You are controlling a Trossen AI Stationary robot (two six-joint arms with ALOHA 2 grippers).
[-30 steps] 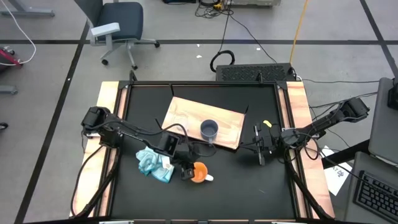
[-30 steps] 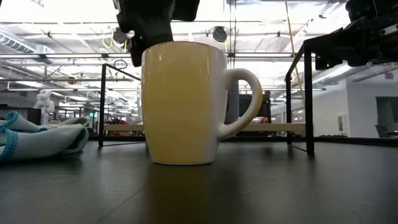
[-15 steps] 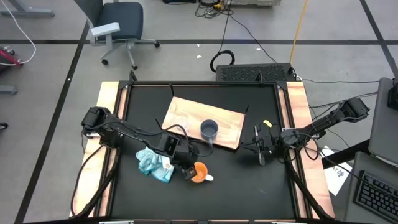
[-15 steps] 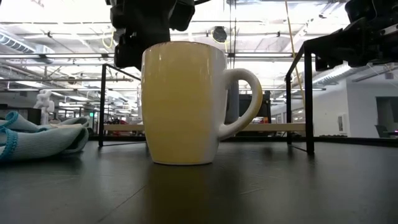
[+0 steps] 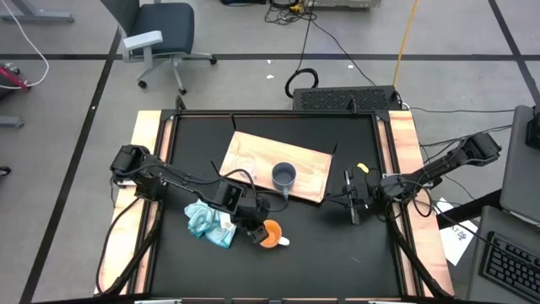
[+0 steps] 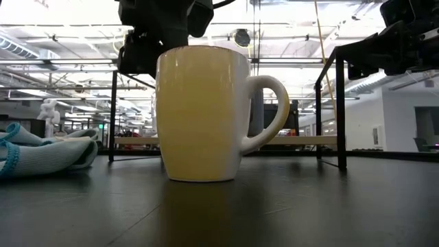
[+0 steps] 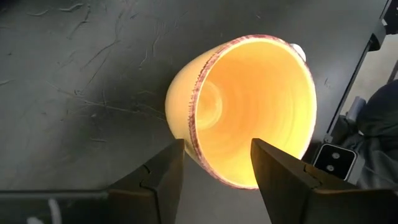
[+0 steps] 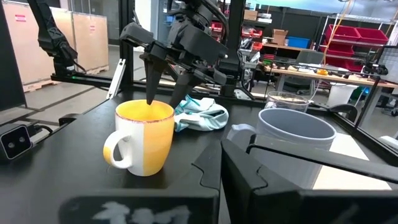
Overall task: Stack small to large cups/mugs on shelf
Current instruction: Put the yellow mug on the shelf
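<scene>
The orange mug (image 5: 270,234) stands upright on the black tabletop, its white handle (image 5: 284,241) toward the near right. My left gripper (image 7: 217,144) hangs open just above its rim, slanting down; one finger stands outside the wall and one over the opening, touching nothing. The grey-blue mug (image 5: 283,176) stands upright on the wooden shelf board (image 5: 253,156). A clear glass cup (image 8: 288,99) stands to its left. My right gripper (image 5: 352,209) waits shut at the table's right, level and clear of everything.
A light blue cloth (image 5: 209,221) lies bunched on the tabletop just left of the orange mug, under my left arm. The board lies slanted at the table's far middle. A black frame (image 6: 341,103) stands at the table's edges. Bare tabletop lies between the orange mug and my right gripper.
My left gripper has rolled about its own pointing line above the orange mug, staying in place and open. The mug has kept still.
</scene>
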